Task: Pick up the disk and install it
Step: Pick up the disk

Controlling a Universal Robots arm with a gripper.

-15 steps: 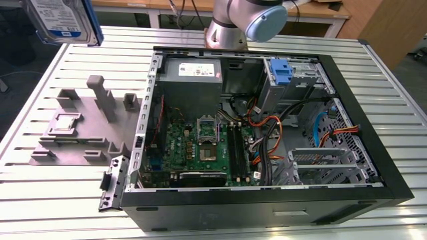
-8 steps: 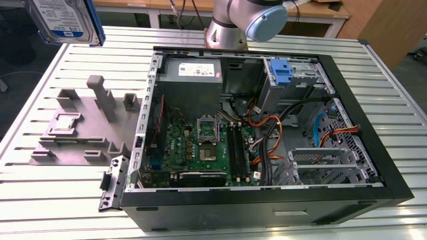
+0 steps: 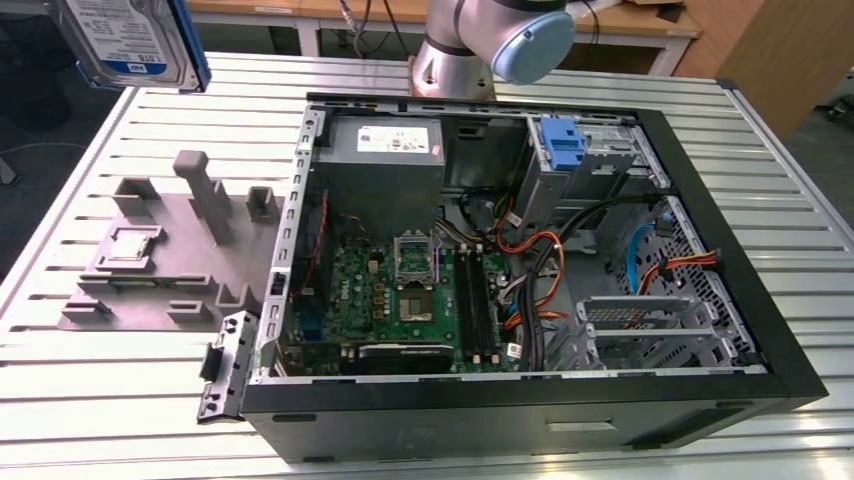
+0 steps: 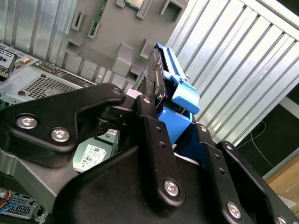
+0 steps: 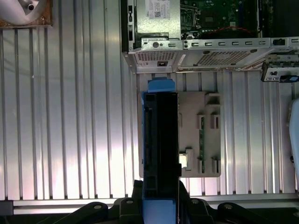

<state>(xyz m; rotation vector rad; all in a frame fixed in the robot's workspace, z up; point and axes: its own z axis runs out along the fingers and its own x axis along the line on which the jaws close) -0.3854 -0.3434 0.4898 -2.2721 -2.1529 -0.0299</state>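
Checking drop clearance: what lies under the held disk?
In the first wrist view, a grey fixture plate and the slatted table lie below the disk; the plate's strip behind it is covered.

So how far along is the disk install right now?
Pickup looks done: the pincer grips the disk, held in the air off the slatted table. Installing remains: the disk is outside the open computer case.

Bright, even light from above. The slatted table [image 5: 70,116] throws white glare along its ribs in the first wrist view; the disk [image 5: 160,140] is near-black against it, the computer case [image 3: 534,410] dim inside.
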